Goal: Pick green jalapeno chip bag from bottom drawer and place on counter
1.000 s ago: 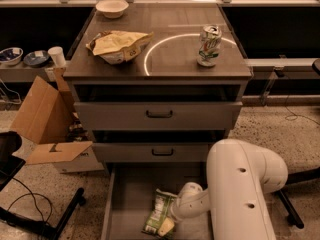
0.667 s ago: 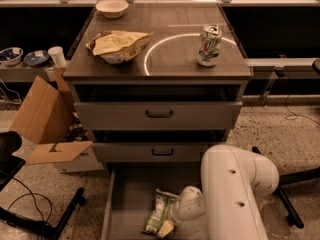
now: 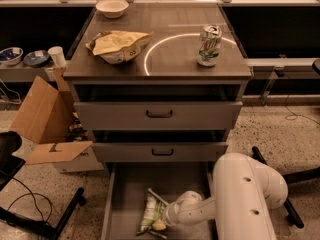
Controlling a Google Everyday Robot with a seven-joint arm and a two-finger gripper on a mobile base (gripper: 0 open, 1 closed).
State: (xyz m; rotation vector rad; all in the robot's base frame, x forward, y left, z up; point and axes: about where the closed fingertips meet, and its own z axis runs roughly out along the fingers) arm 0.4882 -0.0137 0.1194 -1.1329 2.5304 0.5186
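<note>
Change since 1 second ago: the arm's [image 3: 247,199] thick white link has shifted only slightly sideways, and its wrist sits a little lower over the drawer floor. The green jalapeno chip bag [image 3: 149,213] lies in much the same spot. Everything on the counter [image 3: 170,19] is unchanged.
Pincer: the pincer [image 3: 161,218] is low inside the bottom drawer [image 3: 127,194], right at the bag. I cannot tell whether it is open, closed or gripping.
Task thing: the bag lies flat on the grey drawer floor, lengthwise front to back, near the middle and towards the front.
Bottom drawer: pulled out, with the arm reaching in from the right across its right wall.
Upper drawers: 2 shallower drawers [image 3: 159,115] with black handles sit partly open above it and overhang the rear of the bottom drawer.
Counter top: a tan-yellow bag [image 3: 120,45] lies at the left, just touching the bright ring [image 3: 148,59]. A soda can [image 3: 209,45] stands upright on the ring's right side. A white bowl [image 3: 112,7] sits at the back left.
Surroundings: an open cardboard box [image 3: 45,119] leans beside the cabinet on the left, with a paper cup [image 3: 56,56] and 2 bowls [image 3: 11,55] on a low shelf behind it. Black stand legs [image 3: 45,219] lie on the speckled floor at the lower left.
</note>
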